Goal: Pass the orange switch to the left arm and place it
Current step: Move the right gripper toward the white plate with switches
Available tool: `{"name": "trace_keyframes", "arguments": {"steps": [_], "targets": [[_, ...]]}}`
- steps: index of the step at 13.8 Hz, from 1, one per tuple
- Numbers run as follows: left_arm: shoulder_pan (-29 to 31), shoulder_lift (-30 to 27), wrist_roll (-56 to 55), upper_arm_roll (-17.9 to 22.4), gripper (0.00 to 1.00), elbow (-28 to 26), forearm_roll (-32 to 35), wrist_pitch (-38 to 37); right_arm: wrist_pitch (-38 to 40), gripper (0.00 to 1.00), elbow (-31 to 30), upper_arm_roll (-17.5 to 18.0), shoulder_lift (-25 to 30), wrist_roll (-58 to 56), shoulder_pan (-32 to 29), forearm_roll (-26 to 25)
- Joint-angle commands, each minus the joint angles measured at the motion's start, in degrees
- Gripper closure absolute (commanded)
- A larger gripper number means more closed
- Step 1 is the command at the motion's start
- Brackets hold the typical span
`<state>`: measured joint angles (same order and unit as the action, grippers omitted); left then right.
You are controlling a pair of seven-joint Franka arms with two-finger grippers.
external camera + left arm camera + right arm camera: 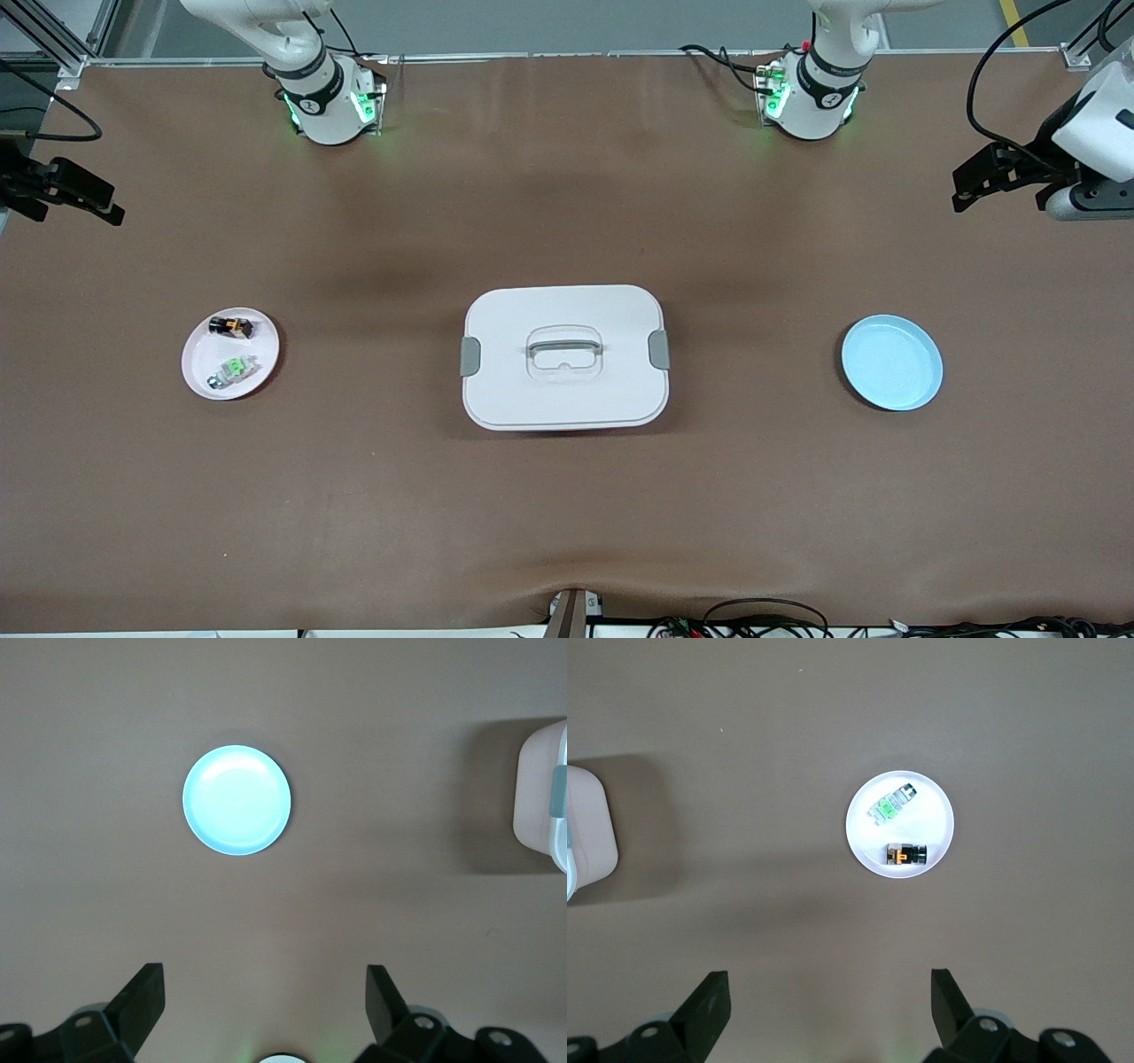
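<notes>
The orange switch [231, 327] [904, 854], a tiny black block with orange markings, lies on a small white plate [199, 356] [932, 815] toward the right arm's end of the table. The white lidded box [564, 390] [542, 797] [589, 837] stands at the table's middle. My right gripper [111, 204] [830, 983] hangs open and empty, high above the table's end, off to the side of the white plate. Over the table's other end, the left gripper [961, 188] [266, 979] is likewise open and empty.
A green-and-white component [232, 369] [891, 804] shares the white plate, nearer the front camera than the switch. A light blue plate [891, 362] [236, 800] sits bare toward the left arm's end. Both arm bases [323, 106] [811, 102] stand at the table's back edge.
</notes>
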<state>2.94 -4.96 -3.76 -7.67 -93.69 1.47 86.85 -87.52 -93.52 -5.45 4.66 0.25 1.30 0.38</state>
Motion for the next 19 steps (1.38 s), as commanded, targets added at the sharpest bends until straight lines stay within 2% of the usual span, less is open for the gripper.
{"name": "trace_keyframes", "arguments": {"steps": [1,19], "targets": [[-0.04,0.39,-0.46,-0.06,0.00,1.14,-0.51,-1.16,0.95,0.00,1.06,-0.18,-0.18,0.01,0.11,-0.20],[-0.04,-0.05,0.86,-0.50,0.00,0.62,-0.68,-2.30,0.95,0.00,1.41,-0.44,-0.36,0.01,-0.42,-0.20]]}}
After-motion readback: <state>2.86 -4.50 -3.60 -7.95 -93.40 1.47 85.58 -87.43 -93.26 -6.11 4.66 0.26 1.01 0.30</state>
